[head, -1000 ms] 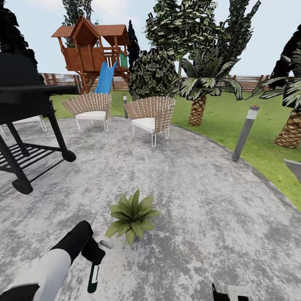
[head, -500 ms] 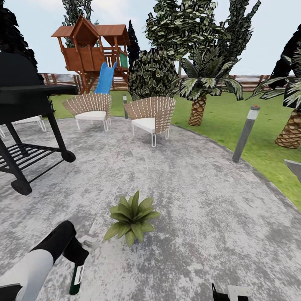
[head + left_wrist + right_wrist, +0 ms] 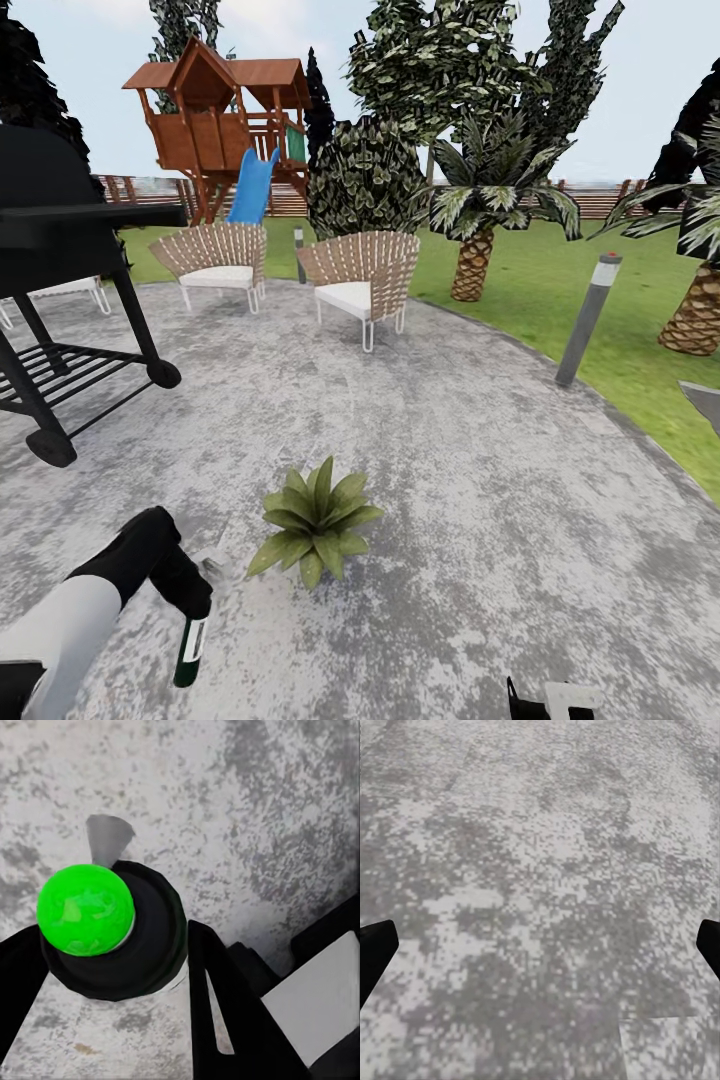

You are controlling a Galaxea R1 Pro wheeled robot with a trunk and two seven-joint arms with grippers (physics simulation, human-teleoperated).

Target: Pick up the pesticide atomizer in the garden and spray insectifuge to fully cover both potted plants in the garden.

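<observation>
Holding the pesticide atomizer (image 3: 191, 648) at about 7 o'clock of the head view, the left gripper (image 3: 192, 600) clamped on its upper part, the bottle hanging down over the grey patio (image 3: 450, 480) with the white label facing out. Seen from the left wrist, a bright green ball on the dark round end of the pesticide atomizer (image 3: 112, 937), black fingers (image 3: 225, 1012) pressed on both sides. Behind, at about 10 o'clock, a black grill (image 3: 60, 270) on wheels. Just beside the bottle, toward the centre and a little low, one potted plant (image 3: 315, 520), near but apart from the gripper. Further at 12 o'clock, two wicker chairs (image 3: 355, 280) and a wooden playhouse (image 3: 220, 115) with a blue slide. At 2 o'clock, a grey lamp post (image 3: 588, 315) at the edge of the lawn (image 3: 540, 280). At 5 o'clock, only a small part of the right gripper (image 3: 545, 700); in the right wrist view, the black fingertips (image 3: 375, 952) standing wide apart over bare paving.
</observation>
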